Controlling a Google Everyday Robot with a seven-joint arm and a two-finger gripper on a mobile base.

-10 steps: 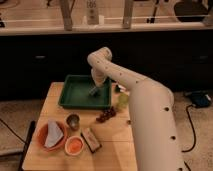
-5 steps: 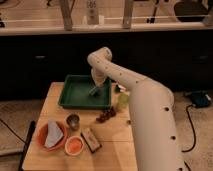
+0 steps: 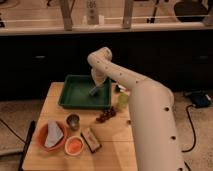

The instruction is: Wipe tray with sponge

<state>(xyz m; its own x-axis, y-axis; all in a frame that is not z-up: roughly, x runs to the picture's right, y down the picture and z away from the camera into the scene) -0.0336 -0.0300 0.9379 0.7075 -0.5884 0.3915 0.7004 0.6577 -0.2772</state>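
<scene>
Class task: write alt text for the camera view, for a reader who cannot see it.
A white robot arm reaches over a wooden table, its gripper lowered inside a green tray at the far side. Nearer the camera sit an orange bowl holding a grey cloth, a metal cup, a smaller orange bowl and a tan-and-brown block.

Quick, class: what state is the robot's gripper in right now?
Gripper: down inside the green tray, right side; grip state cannot be told.
</scene>
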